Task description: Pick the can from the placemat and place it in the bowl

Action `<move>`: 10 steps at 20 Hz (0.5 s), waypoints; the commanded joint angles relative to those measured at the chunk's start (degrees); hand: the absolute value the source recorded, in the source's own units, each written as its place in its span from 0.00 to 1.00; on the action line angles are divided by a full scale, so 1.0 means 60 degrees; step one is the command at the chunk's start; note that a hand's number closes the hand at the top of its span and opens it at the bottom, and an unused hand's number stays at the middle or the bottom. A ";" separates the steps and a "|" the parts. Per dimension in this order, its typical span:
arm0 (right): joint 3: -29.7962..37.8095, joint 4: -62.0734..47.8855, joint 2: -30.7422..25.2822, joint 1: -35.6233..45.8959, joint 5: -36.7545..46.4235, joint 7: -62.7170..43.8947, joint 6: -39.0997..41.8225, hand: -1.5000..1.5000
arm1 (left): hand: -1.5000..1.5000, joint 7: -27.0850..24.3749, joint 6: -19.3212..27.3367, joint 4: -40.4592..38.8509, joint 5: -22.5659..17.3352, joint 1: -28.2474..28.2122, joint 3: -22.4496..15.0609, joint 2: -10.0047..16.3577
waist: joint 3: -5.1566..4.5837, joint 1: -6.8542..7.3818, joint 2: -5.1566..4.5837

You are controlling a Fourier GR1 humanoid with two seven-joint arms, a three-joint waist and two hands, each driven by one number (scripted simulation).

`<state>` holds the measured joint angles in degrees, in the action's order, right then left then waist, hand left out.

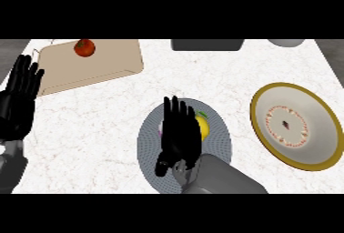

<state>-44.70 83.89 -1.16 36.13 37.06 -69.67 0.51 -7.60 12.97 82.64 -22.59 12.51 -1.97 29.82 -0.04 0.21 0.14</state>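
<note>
A yellow can [204, 127] with a bit of green and purple lies on the round grey placemat [220, 148] in the middle of the counter. My right hand [179, 133] hovers flat over the placemat with its fingers straight. It covers most of the can, and parts of the can show on both sides of the hand. I cannot tell whether the hand touches the can. The bowl [320, 133], pale with a gold rim, stands to the right of the placemat. At the left edge my left hand [17, 105] rests open, fingers up.
A tan cutting board [101, 63] with a red tomato [84, 47] on it lies at the back left. A dark grey object [205, 44] sits at the back centre and a pale one [287, 42] at the back right.
</note>
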 commanded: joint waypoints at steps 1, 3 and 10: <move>-0.0370 -0.0082 0.0184 0.0041 0.0194 -0.1800 -0.0654 0.00 | 0.50 0.0246 -0.0228 0.0082 -0.0024 0.0126 0.0189 0.0099 | 0.0004 0.0043 -0.0006; -0.0243 -0.0621 0.0184 0.0184 -0.0042 -0.1370 -0.0638 0.00 | 0.50 0.0610 0.0050 0.0731 0.0062 -0.0146 0.0078 -0.0027 | 0.0007 0.0119 -0.0006; -0.0476 -0.1020 0.0185 -0.0096 -0.0191 -0.1463 -0.0759 0.00 | 0.50 0.0230 -0.0028 0.0014 0.0366 0.0304 0.0156 -0.0307 | 0.0003 0.0041 -0.0022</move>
<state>-45.60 79.47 -1.03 35.67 36.20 -68.16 -1.37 -6.21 11.80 82.93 -21.74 13.25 -0.49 29.45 -0.03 0.46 0.05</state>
